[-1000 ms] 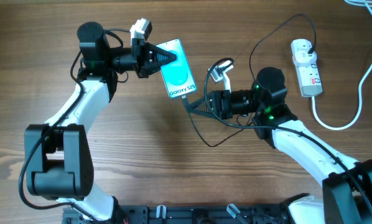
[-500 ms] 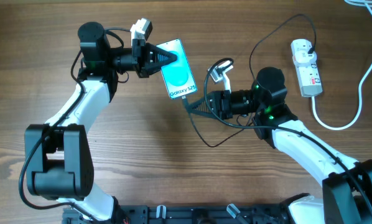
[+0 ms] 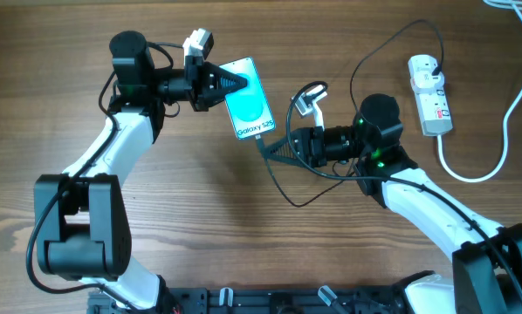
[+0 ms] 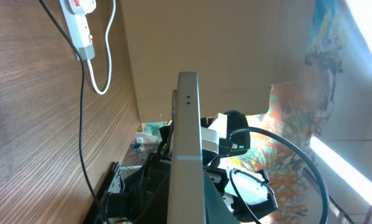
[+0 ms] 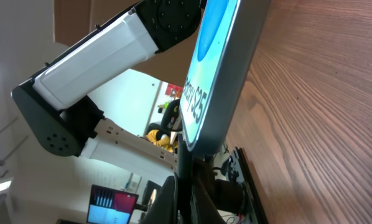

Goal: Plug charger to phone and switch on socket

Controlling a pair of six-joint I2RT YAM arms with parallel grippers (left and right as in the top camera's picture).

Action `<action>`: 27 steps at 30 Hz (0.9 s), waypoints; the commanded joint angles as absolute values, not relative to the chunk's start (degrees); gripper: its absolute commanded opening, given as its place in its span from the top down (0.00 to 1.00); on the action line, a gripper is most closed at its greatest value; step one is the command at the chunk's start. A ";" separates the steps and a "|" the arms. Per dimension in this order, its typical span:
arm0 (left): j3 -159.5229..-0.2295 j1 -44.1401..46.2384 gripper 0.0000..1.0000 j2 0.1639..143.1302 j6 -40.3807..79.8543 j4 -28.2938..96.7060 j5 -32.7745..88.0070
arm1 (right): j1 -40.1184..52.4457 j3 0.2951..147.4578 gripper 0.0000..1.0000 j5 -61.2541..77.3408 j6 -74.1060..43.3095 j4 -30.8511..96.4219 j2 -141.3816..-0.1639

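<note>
Wood table point(image 3: 200, 235), both arms meeting mid-table. Nearest: right gripper point(image 3: 265, 148) pinched tight on connector end of charger point(image 3: 297, 204), tip at lower short edge of phone point(image 3: 249, 98); seated or not, cannot tell. Phone held tilted off table, left gripper point(image 3: 233, 82) clamped on its upper edge. Nothing shifted over last second: arms static, probably pressing plug home or at standstill. Far right: socket point(image 3: 430, 96), black cable reaching it, no gripper near; switch on or off unreadable. Switch step seems left to do.
</note>
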State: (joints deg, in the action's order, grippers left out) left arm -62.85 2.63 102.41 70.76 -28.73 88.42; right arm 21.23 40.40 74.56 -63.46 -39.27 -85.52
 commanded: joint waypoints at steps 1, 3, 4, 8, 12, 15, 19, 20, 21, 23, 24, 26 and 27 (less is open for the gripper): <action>-63.77 2.35 0.96 101.25 69.91 -28.88 89.97 | 21.30 40.10 0.96 75.05 -64.73 -39.35 -84.97; -63.77 2.33 0.96 101.25 69.91 -28.88 89.97 | 21.30 40.10 0.96 75.05 -64.73 -39.33 -84.97; -63.77 2.28 0.96 101.25 69.91 -28.86 90.00 | 21.30 40.10 0.96 75.05 -64.73 -39.33 -84.97; -63.77 1.85 0.96 101.25 69.91 -28.86 89.97 | 21.30 40.10 0.96 75.05 -65.10 -39.35 -84.97; -63.77 1.69 0.96 101.25 69.91 -28.86 90.00 | 21.30 40.10 0.96 75.05 -65.14 -39.35 -84.97; -63.77 1.69 0.96 101.25 69.91 -28.86 90.00 | 21.30 40.10 0.96 75.05 -65.84 -39.35 -84.97; -63.77 1.69 0.96 101.25 69.91 -28.86 89.97 | 21.32 40.10 0.96 75.05 -65.95 -39.35 -84.97; -63.77 1.69 0.96 101.25 69.91 -28.86 89.97 | 21.32 40.10 0.96 75.02 -65.95 -39.35 -84.97; -63.77 1.69 0.96 101.25 69.91 -28.86 90.00 | 21.30 40.10 0.96 74.89 -65.95 -39.35 -84.97; -63.77 1.69 0.96 101.25 69.91 -28.84 90.00 | 21.30 40.10 0.96 74.65 -65.93 -39.35 -84.97; -63.77 1.69 0.96 101.25 69.91 -28.84 90.00 | 21.30 40.10 0.96 74.61 -65.91 -39.35 -84.97; -63.77 1.72 0.96 101.25 69.91 -28.82 90.00 | 21.30 40.10 0.96 74.61 -65.93 -39.35 -84.97; -63.77 1.72 0.96 101.25 69.91 -28.80 90.00 | 21.30 40.10 0.96 74.59 -65.91 -39.35 -84.97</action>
State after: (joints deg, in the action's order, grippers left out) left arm -62.85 2.09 102.41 70.78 -28.71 88.44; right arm 21.23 40.40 74.54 -65.58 -39.27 -85.52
